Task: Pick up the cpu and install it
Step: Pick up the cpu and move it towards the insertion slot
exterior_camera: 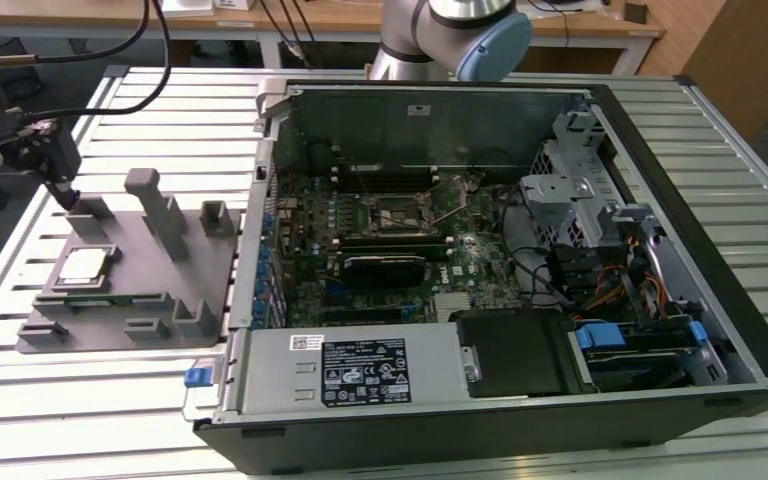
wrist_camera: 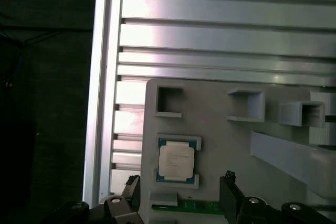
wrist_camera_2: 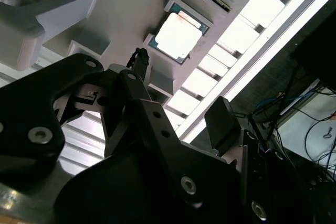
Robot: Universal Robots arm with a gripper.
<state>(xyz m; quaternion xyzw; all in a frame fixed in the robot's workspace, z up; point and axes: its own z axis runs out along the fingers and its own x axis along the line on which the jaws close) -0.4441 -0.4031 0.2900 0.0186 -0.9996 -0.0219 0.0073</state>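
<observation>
The cpu (exterior_camera: 84,265) is a small square chip with a shiny silver top, lying flat in a recess of the grey tray (exterior_camera: 144,295) at the exterior view's left. Both wrist views show the cpu (wrist_camera: 177,160) (wrist_camera_2: 178,35) seated in its pocket. My gripper (exterior_camera: 64,192) hangs above the tray's far end, a little beyond the chip and not touching it. It stands open, and its black fingers (wrist_camera: 231,195) sit apart on either side of the chip's line with nothing between them. The black socket (exterior_camera: 404,213) sits mid-motherboard inside the open case.
The open computer case (exterior_camera: 491,250) lies on the slatted aluminium table (exterior_camera: 77,390), right of the tray. Upright grey blocks (exterior_camera: 157,205) rise from the tray near the chip. A green memory stick's edge (wrist_camera: 184,206) lies beside the chip. The table's edge (wrist_camera: 102,77) runs close by.
</observation>
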